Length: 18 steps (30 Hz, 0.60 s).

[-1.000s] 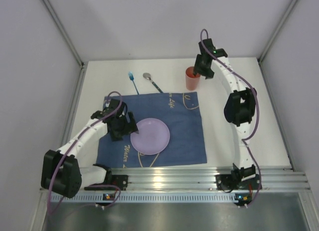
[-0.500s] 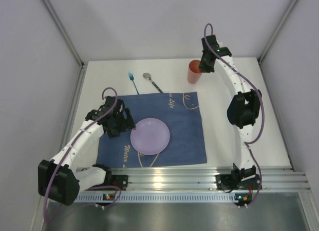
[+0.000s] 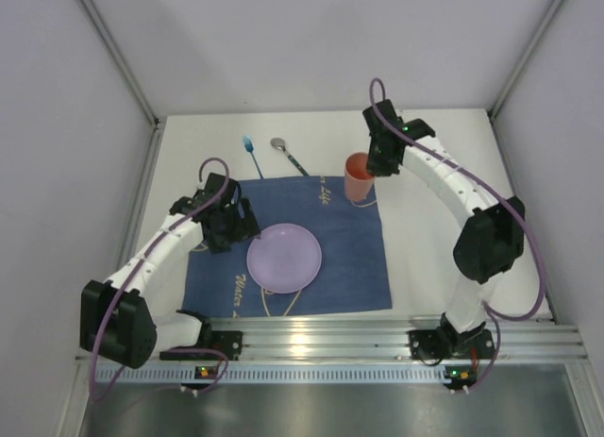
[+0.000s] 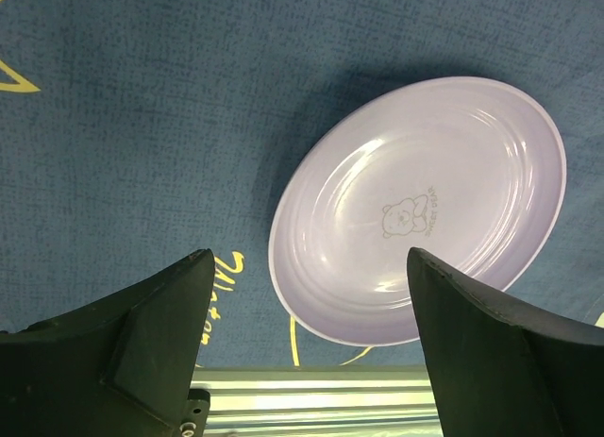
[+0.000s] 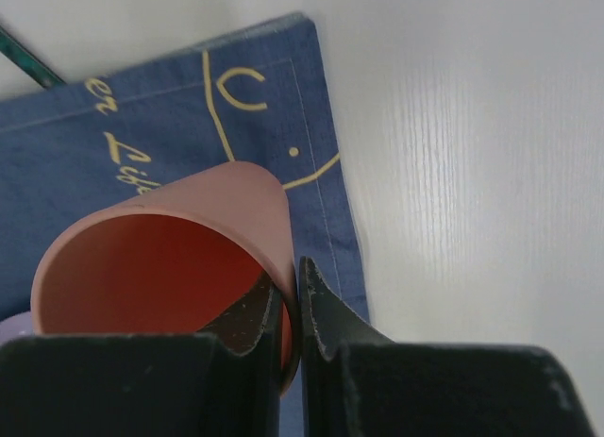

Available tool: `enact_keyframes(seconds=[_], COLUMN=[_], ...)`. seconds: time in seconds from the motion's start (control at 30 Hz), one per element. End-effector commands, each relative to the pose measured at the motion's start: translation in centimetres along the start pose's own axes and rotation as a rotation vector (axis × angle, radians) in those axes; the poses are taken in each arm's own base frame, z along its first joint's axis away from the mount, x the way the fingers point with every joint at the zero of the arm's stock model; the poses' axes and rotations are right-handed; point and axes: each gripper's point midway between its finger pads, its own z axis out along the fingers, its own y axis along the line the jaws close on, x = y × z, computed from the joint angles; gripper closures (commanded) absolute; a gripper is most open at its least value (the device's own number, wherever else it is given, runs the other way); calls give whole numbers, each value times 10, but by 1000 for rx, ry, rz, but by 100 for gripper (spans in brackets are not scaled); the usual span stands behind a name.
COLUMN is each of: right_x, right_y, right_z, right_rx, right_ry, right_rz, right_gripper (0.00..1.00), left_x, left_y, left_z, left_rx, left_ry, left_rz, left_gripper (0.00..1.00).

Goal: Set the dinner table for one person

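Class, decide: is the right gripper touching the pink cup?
Touching. In the right wrist view the right gripper has its fingers clamped on the pink cup, one inside the wall, one outside.

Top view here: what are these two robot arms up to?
They are laying a place setting. The right gripper is shut on the rim of a pink cup, holding it over the blue cloth's far right corner. The left gripper hangs open beside the purple plate, which lies on the cloth. A spoon and a blue-handled utensil lie on the white table beyond the cloth's far edge.
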Motion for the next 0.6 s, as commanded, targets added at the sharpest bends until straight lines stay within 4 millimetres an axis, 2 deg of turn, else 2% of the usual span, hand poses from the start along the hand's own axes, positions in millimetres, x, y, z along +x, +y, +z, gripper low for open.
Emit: enact_keyframes(seconds=[0.0,0.07,0.17,0.33,0.47,0.53,0.57], right_x=[21,29,38,45,46,56,57], right_y=[-1,2,0,-2,-6,-10,-10], right_z=[17,30,39,36,21,20,16], right_rx=[77,86,111,123,99,96,89], right_ry=[20,38,49,23,-11,7,5], right_rz=[-63,-81,-101,-127,-111,-114,-112], right_gripper=[100,100,100,100,98,81,64], left_x=[-20,-19,-18,-14,-12,-12,-13], left_y=[-18,-16,-14,-8,-6,-6,-7], left_z=[-9,-10,-12,-16,-16,-15,-15], left_rx=[59,57,54,48,50,52,53], left_ry=[-67,-69,-77,-88,-98,-97,-98], left_rz=[0,-5,-11,-25,-32,-35,-35], left_gripper=[12,12,13,13,13,13,13])
